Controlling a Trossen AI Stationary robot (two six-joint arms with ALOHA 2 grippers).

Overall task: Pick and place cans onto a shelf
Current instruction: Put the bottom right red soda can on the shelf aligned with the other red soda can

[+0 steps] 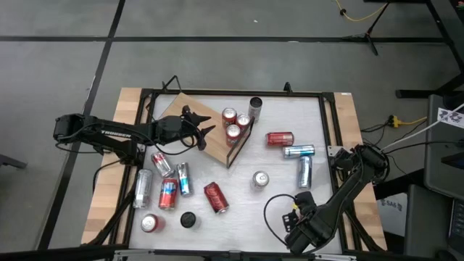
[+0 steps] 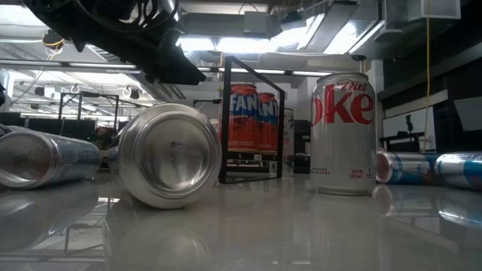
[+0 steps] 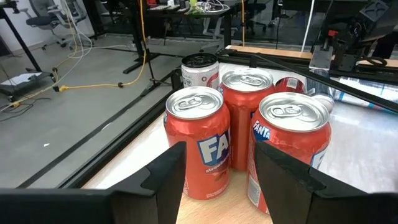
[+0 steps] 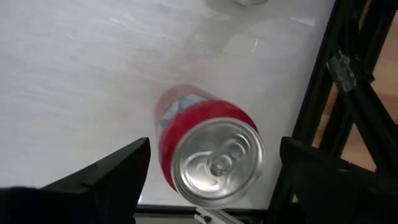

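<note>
Three cans (image 1: 233, 125) stand on the shelf (image 1: 190, 116); the left gripper (image 1: 209, 135), parted and empty, should back straight off without clipping them.

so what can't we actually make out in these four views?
- Right gripper: fingers spread above a red can, not touching it; in the high view the arm hides it.
- Shelf: the low view shows red cans through its frame; a lying silver can is just to the left.
- Left gripper: fingers empty; the frame edge cuts off their base.
</note>
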